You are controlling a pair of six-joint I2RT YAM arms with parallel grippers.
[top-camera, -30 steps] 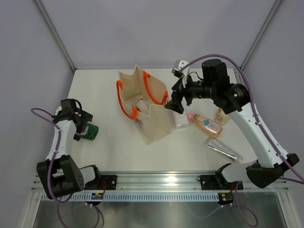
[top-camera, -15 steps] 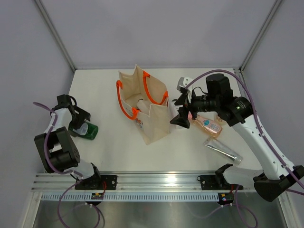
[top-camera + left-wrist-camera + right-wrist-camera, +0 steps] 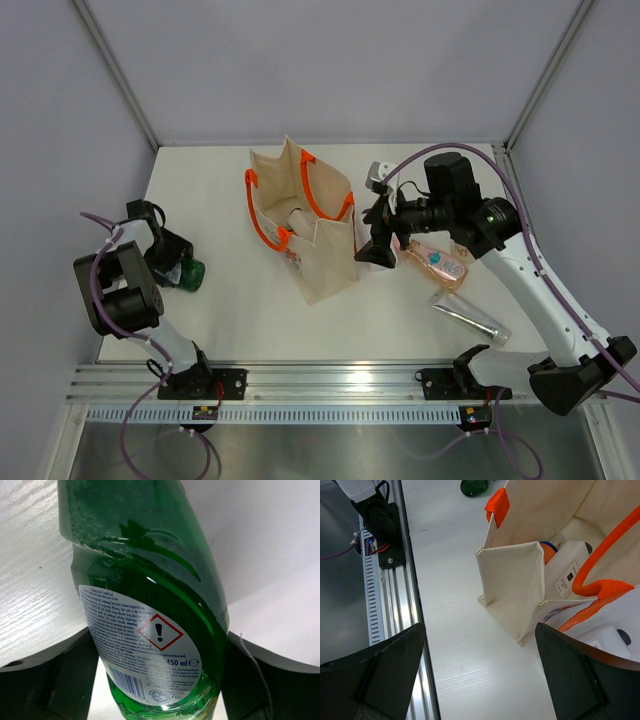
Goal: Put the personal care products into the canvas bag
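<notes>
The canvas bag (image 3: 318,250) stands open mid-table, orange handles (image 3: 330,190) up. The right wrist view shows the bag (image 3: 512,580) holding a white flat bottle (image 3: 567,572) and an orange bottle with a blue cap (image 3: 548,551). Another white bottle (image 3: 607,637) lies outside beside it. My right gripper (image 3: 373,243) (image 3: 480,630) is open and empty, just right of the bag. The pink bottle (image 3: 435,262), silver tube (image 3: 468,317) and beige bottle (image 3: 466,247) lie to the right. My left gripper (image 3: 165,258) (image 3: 160,680) is shut on a green bottle (image 3: 188,272) (image 3: 150,580) lying at the far left.
A metal rail (image 3: 340,385) with the arm bases runs along the near edge; it also shows in the right wrist view (image 3: 375,580). Grey walls enclose the white table (image 3: 240,320) on three sides. The right arm (image 3: 520,260) reaches over the bottles on the right.
My right gripper has come down and nearer, from above the bag's far right corner to still high beside its right side. The left arm has folded back; its gripper stays at the green bottle.
</notes>
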